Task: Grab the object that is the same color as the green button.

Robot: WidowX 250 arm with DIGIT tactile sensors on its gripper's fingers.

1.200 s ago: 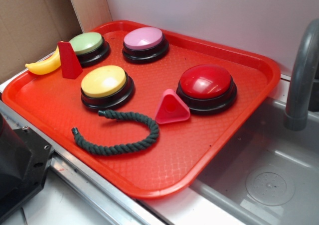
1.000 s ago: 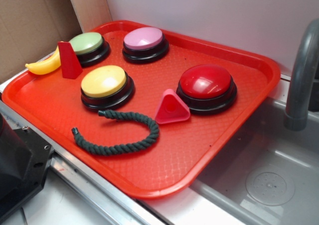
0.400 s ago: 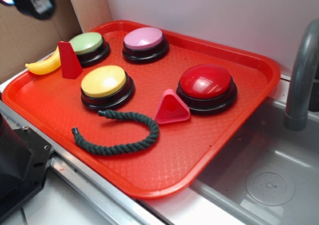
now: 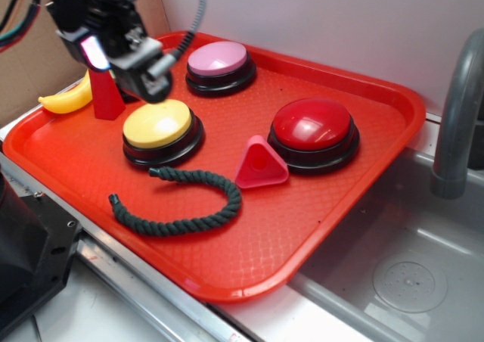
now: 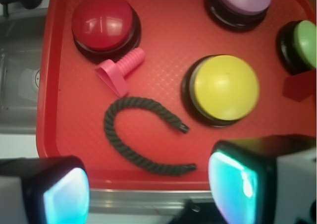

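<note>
Still untouched, rope [image 4: 185,203] on red tray [image 4: 318,228]

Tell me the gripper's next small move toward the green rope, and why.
Probably move toward the tray's near edge and lower over the rope. The gripper hangs high near the yellow button, fingers spread, holding nothing. In the wrist view the rope lies just ahead of the fingers, curved and flat on the tray, with bare tray around its middle bend.

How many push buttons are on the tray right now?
4. The red button is nearest the sink, the pink button at the back, the yellow button by the rope, and the green button shows only in the wrist view, behind the arm.
</note>
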